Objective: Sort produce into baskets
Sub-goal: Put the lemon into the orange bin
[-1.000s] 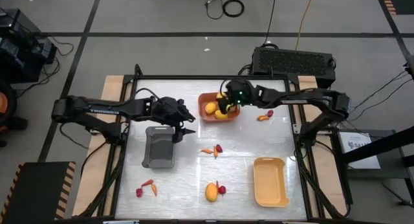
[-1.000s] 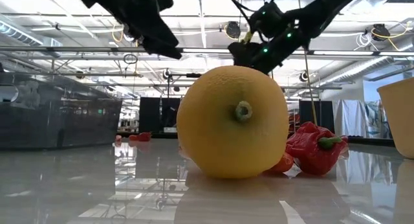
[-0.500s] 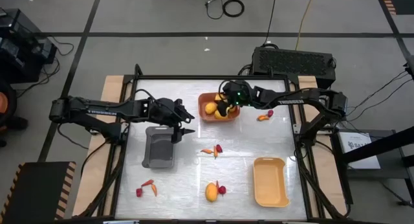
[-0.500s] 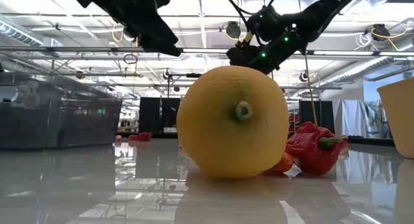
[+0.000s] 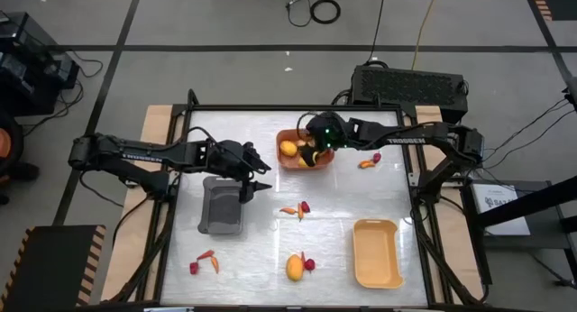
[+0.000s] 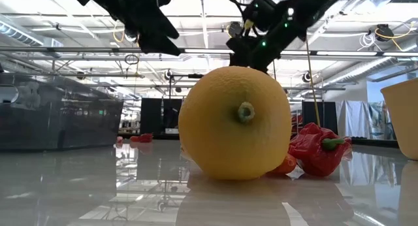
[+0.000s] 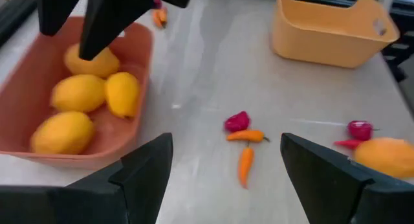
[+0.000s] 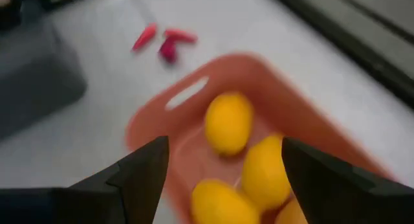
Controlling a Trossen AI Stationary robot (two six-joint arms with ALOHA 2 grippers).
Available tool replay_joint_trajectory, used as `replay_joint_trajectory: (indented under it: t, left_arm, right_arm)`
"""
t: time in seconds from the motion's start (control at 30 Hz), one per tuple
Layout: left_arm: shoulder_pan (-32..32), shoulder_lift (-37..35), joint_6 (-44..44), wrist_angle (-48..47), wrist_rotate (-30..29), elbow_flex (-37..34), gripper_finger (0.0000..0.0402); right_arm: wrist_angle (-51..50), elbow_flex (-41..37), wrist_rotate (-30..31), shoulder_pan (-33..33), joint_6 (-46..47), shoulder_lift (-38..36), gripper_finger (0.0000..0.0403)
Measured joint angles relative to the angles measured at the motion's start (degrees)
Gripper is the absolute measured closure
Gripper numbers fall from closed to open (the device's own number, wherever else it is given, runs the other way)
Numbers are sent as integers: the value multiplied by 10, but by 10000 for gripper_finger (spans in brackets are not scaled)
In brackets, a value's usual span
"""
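The white worktop (image 5: 343, 204) carries all three baskets: the orange basket (image 5: 281, 159) at the far edge near the middle, the dark grey basket (image 5: 222, 204) toward the left side, the yellow basket (image 5: 376, 252) by the near right corner. The right gripper (image 5: 311, 148) hangs over the orange basket, fingers spread and empty, and four yellow fruits (image 7: 79, 92) sit inside it. The left gripper (image 5: 255, 183) hovers just beside the grey basket's far right corner, fingers apart too, gripping nothing.

So what's left out? One yellow fruit (image 5: 294, 268) near the front edge with a red berry (image 5: 309, 264) touching it. Two orange chilis (image 5: 288, 209) and a berry sit mid-table, two more chilis and a berry are by the near left corner, and one more of each at the far right.

To my eye the right arm's drop is done. The smart move now is to lift straight up clear of the rim before swinging away, so the fingers don't clip the fruits. For the left, a mid-table chili looks nearest; come down along its length and close gently, because it's slim and may skid on that glossy top.
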Motion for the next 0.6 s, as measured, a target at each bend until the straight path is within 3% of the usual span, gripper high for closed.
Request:
replay_joint_trajectory:
  t: [0.33, 0.6]
  left_arm:
    - [-116, 47, -47, 86, -89, 0, 110]
    - [-176, 146, -77, 194, -98, 0, 110]
  right_arm:
    - [-145, 20, 2, 131, 15, 0, 136]
    - [-161, 20, 22, 273, 88, 0, 143]
